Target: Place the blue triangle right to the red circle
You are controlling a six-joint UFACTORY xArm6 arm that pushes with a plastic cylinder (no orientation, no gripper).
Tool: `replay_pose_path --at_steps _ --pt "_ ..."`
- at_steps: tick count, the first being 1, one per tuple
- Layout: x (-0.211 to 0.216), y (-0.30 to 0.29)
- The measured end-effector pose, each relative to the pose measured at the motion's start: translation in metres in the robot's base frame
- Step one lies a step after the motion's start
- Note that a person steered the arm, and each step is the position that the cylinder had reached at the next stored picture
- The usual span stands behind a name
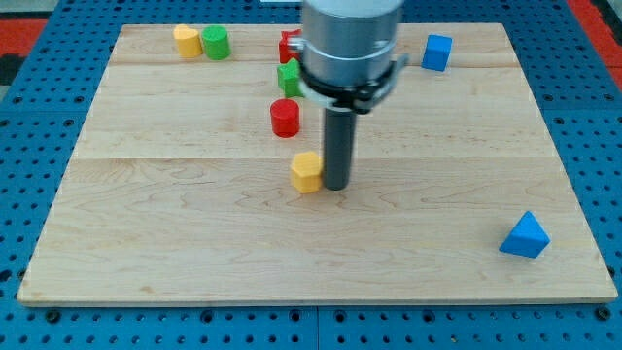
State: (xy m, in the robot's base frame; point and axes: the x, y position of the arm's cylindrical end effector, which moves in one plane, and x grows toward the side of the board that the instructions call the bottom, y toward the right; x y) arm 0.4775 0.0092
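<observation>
The blue triangle (525, 236) lies near the board's bottom right corner. The red circle (285, 118) stands above the middle of the board, a little left of centre. My tip (336, 186) rests on the board just right of a yellow block (307, 172), touching or nearly touching it, and below and right of the red circle. The blue triangle is far to the right of my tip and lower in the view.
A green block (289, 77) and a red block (289, 46) stand above the red circle, partly hidden by the arm. A yellow block (187, 42) and a green cylinder (216, 43) sit at the top left. A blue cube (437, 52) sits at the top right.
</observation>
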Motion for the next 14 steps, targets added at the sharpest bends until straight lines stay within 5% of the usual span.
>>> replay_pose_path --at_steps 1,3,4,6,10,14 --pt "0.0 -0.009" --pt "0.091 0.112" --pt "0.095 0.21" --pt "0.111 0.254" --pt "0.022 0.154" --pt "0.015 0.151"
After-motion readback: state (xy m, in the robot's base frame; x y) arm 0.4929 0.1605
